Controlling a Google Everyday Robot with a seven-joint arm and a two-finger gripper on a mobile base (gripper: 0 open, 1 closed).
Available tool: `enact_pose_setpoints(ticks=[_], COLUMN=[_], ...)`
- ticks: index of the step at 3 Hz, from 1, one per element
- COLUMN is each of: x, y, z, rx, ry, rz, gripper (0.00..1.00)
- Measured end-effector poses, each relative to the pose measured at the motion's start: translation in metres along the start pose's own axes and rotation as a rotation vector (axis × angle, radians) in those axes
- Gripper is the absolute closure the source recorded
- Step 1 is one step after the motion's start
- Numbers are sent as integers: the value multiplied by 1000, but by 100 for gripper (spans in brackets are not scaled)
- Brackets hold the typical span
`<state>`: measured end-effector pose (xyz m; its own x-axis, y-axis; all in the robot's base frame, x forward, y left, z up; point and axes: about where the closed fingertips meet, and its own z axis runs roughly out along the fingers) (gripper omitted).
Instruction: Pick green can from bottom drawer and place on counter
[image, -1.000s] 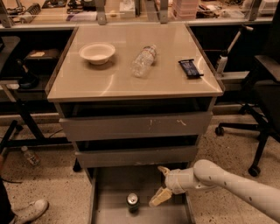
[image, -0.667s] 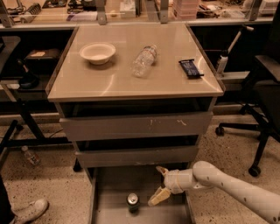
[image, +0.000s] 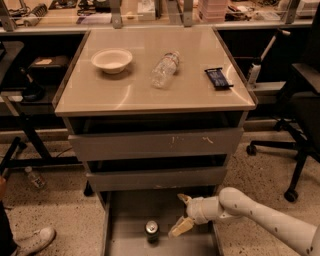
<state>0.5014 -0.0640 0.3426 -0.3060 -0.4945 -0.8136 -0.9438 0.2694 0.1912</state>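
The green can (image: 152, 231) stands upright on the floor of the open bottom drawer (image: 130, 215), its silver top facing up. My gripper (image: 180, 214) reaches in from the right on a white arm and hangs over the drawer, just right of the can and apart from it. Its two beige fingers (image: 181, 226) are spread, with nothing between them. The beige counter (image: 150, 92) tops the grey cabinet above.
On the counter lie a white bowl (image: 112, 60), a clear plastic bottle (image: 164, 69) on its side and a dark snack bar (image: 218, 78). Two shallower drawers (image: 155, 145) stick out above the bottom one. An office chair (image: 300, 115) stands right; a shoe (image: 30, 241) is lower left.
My gripper has shifted slightly left toward the can. The can and the counter objects have not moved.
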Motion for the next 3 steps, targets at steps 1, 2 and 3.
enact_pose_setpoints(ticks=[1, 2, 3], x=[25, 51, 63], y=[-1, -2, 0], z=[23, 52, 78], rx=[-38, -80, -122], ry=[-87, -154, -188], rz=[27, 31, 57], gripper=[0, 0, 0])
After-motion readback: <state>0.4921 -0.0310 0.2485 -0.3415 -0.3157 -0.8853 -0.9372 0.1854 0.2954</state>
